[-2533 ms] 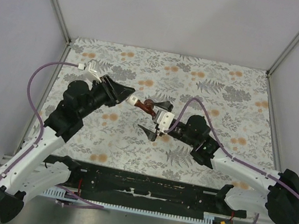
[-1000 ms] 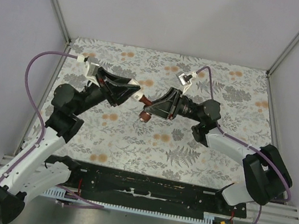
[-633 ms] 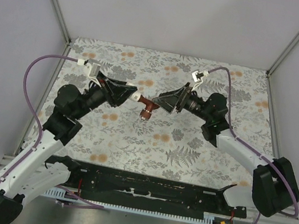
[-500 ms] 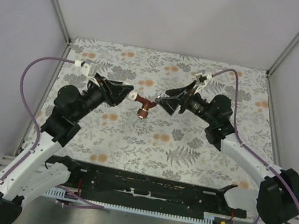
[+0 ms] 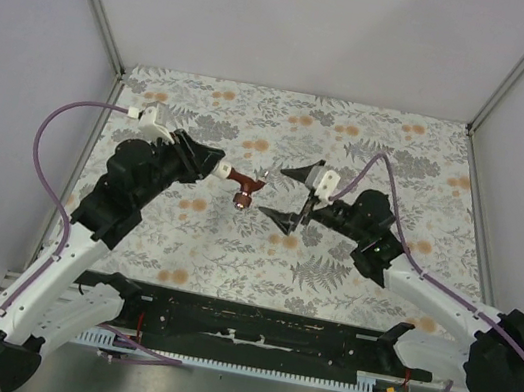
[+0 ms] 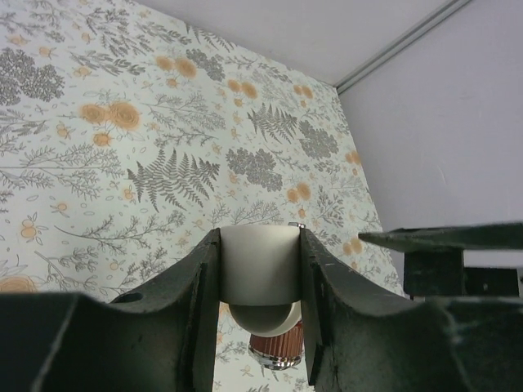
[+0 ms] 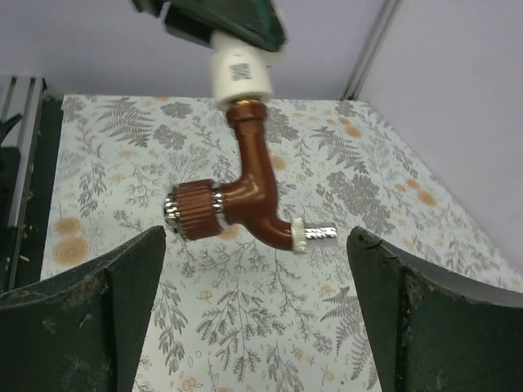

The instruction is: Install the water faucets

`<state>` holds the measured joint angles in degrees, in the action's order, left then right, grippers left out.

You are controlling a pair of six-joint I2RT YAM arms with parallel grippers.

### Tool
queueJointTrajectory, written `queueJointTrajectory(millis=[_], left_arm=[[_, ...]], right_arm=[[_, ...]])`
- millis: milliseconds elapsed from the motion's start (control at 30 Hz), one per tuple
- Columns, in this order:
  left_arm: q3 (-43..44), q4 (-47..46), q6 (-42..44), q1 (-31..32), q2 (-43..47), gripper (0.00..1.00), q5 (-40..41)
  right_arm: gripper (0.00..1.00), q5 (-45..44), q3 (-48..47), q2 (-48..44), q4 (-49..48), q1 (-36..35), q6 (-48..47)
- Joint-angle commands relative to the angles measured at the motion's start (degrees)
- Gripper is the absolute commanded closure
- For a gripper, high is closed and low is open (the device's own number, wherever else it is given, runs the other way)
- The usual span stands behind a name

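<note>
My left gripper [image 5: 210,166] is shut on a small white pipe fitting [image 5: 220,169], which fills the gap between its fingers in the left wrist view [image 6: 260,265]. The dark red-brown faucet [image 5: 242,188] sits joined to that fitting, held above the table, with a ribbed knob and a silvery spout tip. In the right wrist view the faucet [image 7: 249,188] hangs from the fitting [image 7: 239,75]. My right gripper [image 5: 290,197] is open and empty, a short way right of the faucet, apart from it; it also shows in the right wrist view [image 7: 257,302].
The table has a floral cloth [image 5: 371,154], walled by grey panels at back and sides. A black rail [image 5: 248,331] runs along the near edge between the arm bases. Purple cables loop off both arms.
My right gripper is still wide open and has moved a little to the right and up. The left gripper still holds the fitting, with the faucet hanging on it alone.
</note>
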<state>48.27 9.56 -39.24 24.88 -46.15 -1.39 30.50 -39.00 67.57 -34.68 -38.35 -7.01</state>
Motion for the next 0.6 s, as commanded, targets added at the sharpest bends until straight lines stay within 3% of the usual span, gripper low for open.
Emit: queueJointTrajectory(millis=[0,300,567], left_arm=[[4.2,-0.7,-4.7,0.2,-0.5,0.98,-0.3],[5.9,-0.3,-6.9,0.2,-2.1,0.98,-4.8],[7.0,-0.7,-8.6,0.2,-3.1,0.98,-8.2]], right_arm=[[0.02,-5.2,0.7,-2.1,3.6,-5.9,-22.1],[0.02,-16.9,1.1,1.2,4.2,-11.1,-38.1],[0.02,-24.0,1.8,6.8,-6.6,-14.6,-42.4]])
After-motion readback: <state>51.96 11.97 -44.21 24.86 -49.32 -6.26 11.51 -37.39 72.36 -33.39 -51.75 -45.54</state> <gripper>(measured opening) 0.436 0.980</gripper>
